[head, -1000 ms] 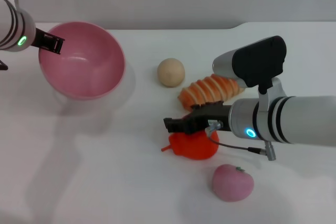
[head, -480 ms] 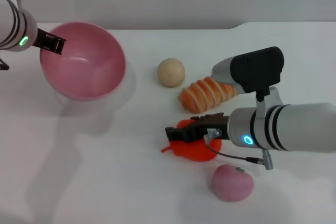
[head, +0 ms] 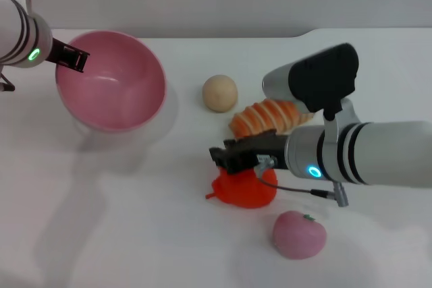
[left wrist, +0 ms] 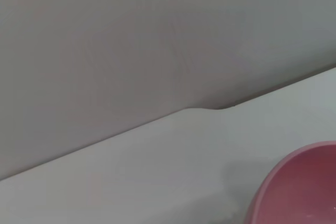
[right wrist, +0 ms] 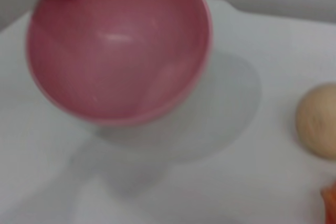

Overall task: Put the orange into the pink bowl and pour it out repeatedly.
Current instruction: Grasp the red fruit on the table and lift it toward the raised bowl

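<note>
- Head view: the right claw sits on top of the orange, which lies on the white surface at about 5 o'clock from the pink bowl. Whether its fingers are closed on the fruit cannot be told. If the hold is shallow, the glossy, rounded fruit may squirt out and roll toward the pink apple-like toy or the striped bread loaf.
- The left claw is clamped on the bowl's rim at 10 o'clock, holding the bowl tilted; a slip there would tip it.
- Left wrist view: only a bowl edge shows, at 5 o'clock.
- Right wrist view: the bowl is empty; the beige ball lies at 4 o'clock from it, near the carry path, so a low swing could knock it.
</note>
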Controlling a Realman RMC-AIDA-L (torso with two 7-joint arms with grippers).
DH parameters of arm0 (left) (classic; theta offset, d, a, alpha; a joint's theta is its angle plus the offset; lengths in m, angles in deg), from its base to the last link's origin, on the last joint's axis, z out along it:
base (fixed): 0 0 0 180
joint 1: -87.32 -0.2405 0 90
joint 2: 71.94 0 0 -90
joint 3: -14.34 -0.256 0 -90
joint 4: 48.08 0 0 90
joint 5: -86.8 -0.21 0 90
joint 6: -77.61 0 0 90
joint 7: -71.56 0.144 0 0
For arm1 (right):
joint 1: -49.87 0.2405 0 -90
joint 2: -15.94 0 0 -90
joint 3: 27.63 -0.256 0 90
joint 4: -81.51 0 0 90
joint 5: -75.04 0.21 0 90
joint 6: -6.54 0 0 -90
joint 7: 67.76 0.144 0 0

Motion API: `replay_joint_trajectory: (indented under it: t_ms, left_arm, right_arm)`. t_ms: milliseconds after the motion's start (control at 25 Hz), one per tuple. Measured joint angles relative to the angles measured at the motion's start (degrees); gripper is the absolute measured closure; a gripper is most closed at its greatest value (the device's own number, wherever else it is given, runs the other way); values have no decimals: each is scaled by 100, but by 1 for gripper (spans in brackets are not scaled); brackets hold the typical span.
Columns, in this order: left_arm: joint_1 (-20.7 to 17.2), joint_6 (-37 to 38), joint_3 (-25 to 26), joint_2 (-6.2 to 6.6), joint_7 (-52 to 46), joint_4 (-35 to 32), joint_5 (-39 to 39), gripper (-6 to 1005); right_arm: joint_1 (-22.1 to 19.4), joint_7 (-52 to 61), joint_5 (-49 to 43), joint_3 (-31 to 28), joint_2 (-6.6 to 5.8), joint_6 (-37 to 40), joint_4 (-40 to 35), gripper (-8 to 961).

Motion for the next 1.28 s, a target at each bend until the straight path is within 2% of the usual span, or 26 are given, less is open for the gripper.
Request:
replay_joint_trajectory:
  t_ms: [120, 320, 560, 760, 1200, 1280]
  left_arm:
    - [-18, 5, -32, -5, 1, 1, 4, 956]
    - [-36, 15, -72, -7, 2, 1, 7, 956]
    - [-31, -9, -157, -13, 2, 8, 26, 956]
    - [-14, 2, -224, -11, 2, 14, 100, 956]
    - [35, 4, -316, -7, 2, 18, 161, 956]
    - [43, 5, -340, -6, 2, 18, 169, 956]
  right_arm:
    - [-101, 0, -118, -20, -3, -27, -308, 719]
    - [-269, 9, -254, -180, -6, -223, -712, 807]
    - [-239, -33, -338, -143, -8, -157, -453, 912]
    - [-62, -82, -305, -26, 8, -42, -42, 854]
    - [13, -68, -214, 171, 19, -19, -13, 412]
    - [13, -64, -213, 170, 17, -24, -19, 253]
